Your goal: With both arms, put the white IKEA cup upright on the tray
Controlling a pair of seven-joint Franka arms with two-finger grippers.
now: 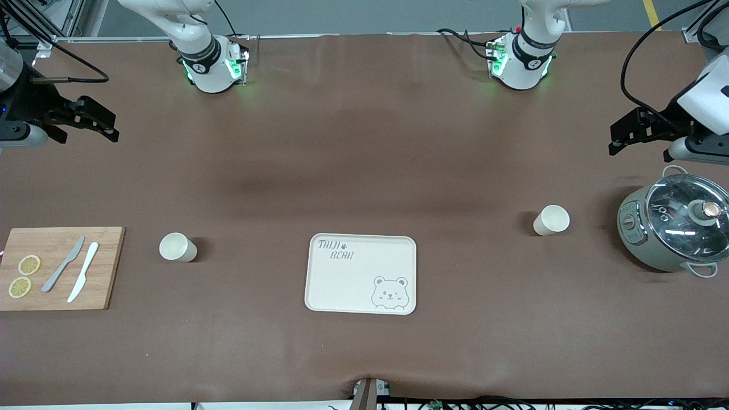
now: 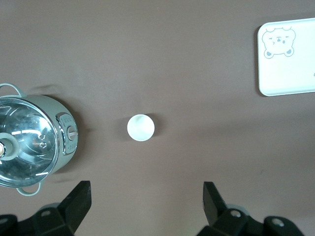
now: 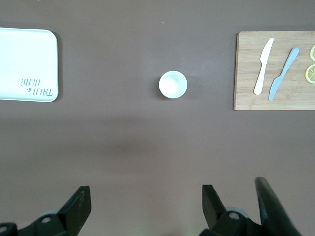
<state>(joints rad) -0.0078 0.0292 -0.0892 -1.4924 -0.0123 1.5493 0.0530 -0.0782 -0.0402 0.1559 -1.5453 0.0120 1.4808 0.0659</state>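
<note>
The cream tray (image 1: 353,279) with lettering lies flat mid-table, near the front camera. One white cup (image 1: 177,247) stands upright between the tray and the right arm's end; it also shows in the right wrist view (image 3: 173,84). A second white cup (image 1: 551,220) stands upright toward the left arm's end, also in the left wrist view (image 2: 141,127). My right gripper (image 1: 114,130) (image 3: 146,196) is open and empty, high over the right arm's end. My left gripper (image 1: 618,138) (image 2: 146,196) is open and empty, high over the left arm's end. The tray's edge shows in both wrist views (image 2: 290,73) (image 3: 24,54).
A wooden cutting board (image 1: 105,267) (image 3: 246,73) with two knives and two lemon slices lies at the right arm's end. A grey-green pot with a glass lid (image 1: 675,225) (image 2: 29,142) stands at the left arm's end, beside the second cup.
</note>
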